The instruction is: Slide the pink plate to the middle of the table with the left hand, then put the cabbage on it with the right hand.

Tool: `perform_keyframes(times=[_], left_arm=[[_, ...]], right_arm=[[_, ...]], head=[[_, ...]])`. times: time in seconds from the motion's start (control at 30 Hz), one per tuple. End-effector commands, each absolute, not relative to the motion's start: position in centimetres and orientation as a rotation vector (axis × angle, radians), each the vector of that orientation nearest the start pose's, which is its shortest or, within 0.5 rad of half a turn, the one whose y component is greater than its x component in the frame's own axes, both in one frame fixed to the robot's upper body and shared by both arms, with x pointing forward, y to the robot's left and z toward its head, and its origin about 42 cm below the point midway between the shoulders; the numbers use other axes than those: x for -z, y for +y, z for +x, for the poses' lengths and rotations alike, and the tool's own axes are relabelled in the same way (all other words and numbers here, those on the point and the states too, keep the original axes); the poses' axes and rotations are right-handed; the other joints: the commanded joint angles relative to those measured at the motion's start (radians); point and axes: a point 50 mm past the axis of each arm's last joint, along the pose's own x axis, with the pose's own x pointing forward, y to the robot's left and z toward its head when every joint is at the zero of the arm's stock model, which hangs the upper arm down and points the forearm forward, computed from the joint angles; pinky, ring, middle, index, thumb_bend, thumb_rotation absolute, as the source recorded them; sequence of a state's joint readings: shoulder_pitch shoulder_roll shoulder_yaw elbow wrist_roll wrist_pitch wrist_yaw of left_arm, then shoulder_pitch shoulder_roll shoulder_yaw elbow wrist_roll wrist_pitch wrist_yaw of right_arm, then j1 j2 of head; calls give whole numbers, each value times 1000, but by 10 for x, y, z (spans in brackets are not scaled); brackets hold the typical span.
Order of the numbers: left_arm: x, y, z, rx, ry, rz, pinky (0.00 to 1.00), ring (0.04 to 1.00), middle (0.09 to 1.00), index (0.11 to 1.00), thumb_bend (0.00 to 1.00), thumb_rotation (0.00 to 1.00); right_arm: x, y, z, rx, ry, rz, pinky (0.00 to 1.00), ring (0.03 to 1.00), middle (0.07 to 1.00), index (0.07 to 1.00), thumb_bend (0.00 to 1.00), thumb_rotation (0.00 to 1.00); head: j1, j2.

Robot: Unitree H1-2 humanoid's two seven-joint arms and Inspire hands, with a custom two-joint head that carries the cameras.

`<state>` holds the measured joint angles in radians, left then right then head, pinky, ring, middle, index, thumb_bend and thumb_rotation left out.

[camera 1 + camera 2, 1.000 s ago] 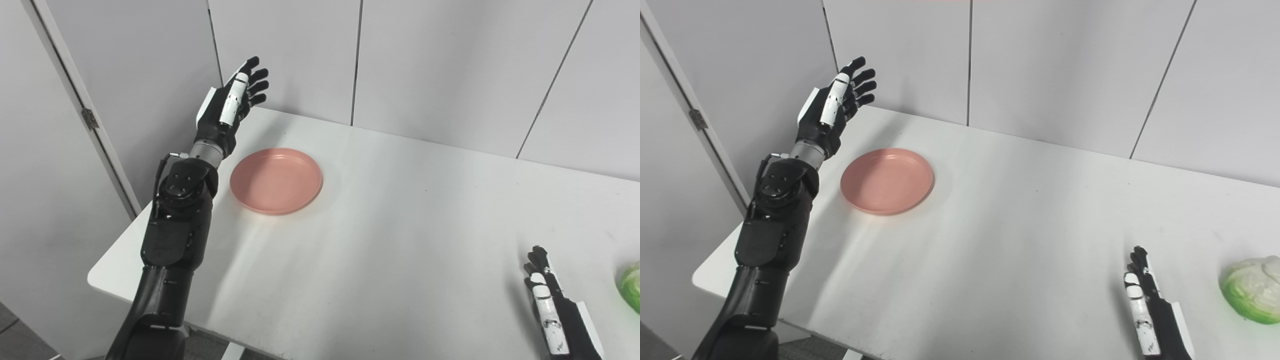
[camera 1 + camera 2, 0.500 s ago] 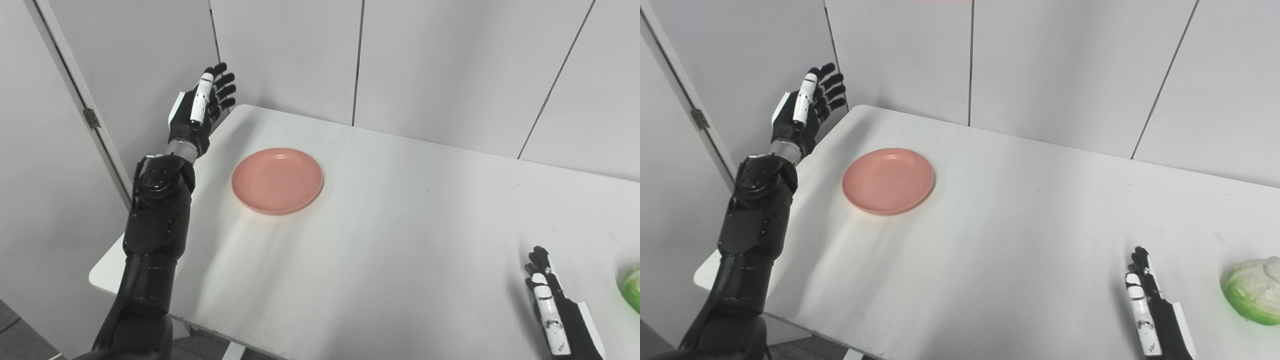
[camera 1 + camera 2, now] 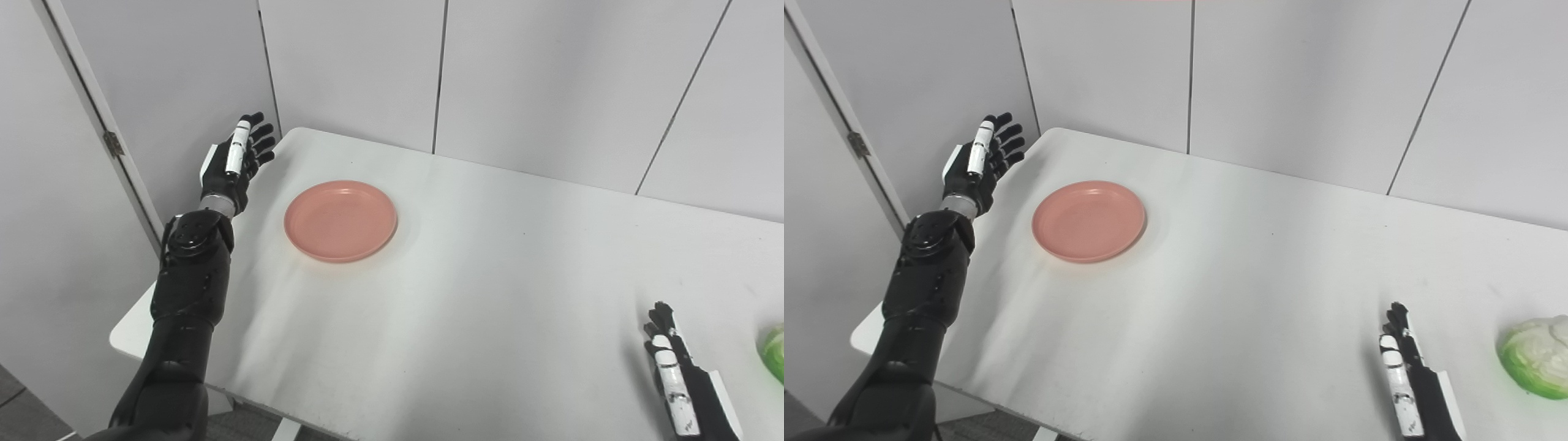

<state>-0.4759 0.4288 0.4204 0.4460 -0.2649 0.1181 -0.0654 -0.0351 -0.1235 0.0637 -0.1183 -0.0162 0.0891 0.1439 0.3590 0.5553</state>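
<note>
Pink plate [image 3: 340,220] sits flat on the white surface [image 3: 490,294], right of the left hand and apart from it, no contact. Plate holds nothing, just bare glaze with a raised rim.

Left hand [image 3: 236,162]: raised off the surface's left edge near its far corner, fingers spread and pointing up and away, holding nothing. Its forearm runs down to the bottom-left of the frame, covering part of the surface's left edge.

Right hand [image 3: 1402,367]: low at the near right, edge-on to the camera, fingers straight and close together, pointing away, nothing in it. Can't tell if it touches the surface. Wrist and arm cut off by the bottom edge.

Cabbage [image 3: 1534,355]: on the surface right of the right hand, near it but with a clear gap. Pale green and white. Right eye view clips its right side at the frame edge; left eye view shows only a green sliver at the right border.

Plate and cabbage are well apart: plate beside the left hand, cabbage beside the right.

Hard to make out: faint scuffs on the surface near the cabbage, small dark specks mid-surface. Grey wall panels [image 3: 551,79] behind, a hinge [image 3: 113,143] on the panel left of the left hand.

No readable labels, brands or writing anywhere, including on the white segments of the hands.
</note>
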Motion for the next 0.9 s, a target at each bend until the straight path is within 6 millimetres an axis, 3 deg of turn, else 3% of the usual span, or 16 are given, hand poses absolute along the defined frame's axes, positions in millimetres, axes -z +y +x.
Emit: perform_keyframes(times=[0.0,0.37,0.87], left_arm=[[-236,457,420,-357,-174,-52,894,890,885,867,369,999],[-209,460,420,-382,-108,-54,883,884,885,877,359,1000],[-166,436,416,-355,-40,-96,868,873,880,868,352,1000]], right_arm=[[-140,-219,296,-222,-79,-144,1000,1000,1000,1000,86,1000],[-141,-219,295,-218,-70,-140,1000,1000,1000,1000,95,1000],[-140,-219,296,-227,-74,-143,1000,1000,1000,1000,104,1000]], head=[[1,2],[0,6],[-9,11]])
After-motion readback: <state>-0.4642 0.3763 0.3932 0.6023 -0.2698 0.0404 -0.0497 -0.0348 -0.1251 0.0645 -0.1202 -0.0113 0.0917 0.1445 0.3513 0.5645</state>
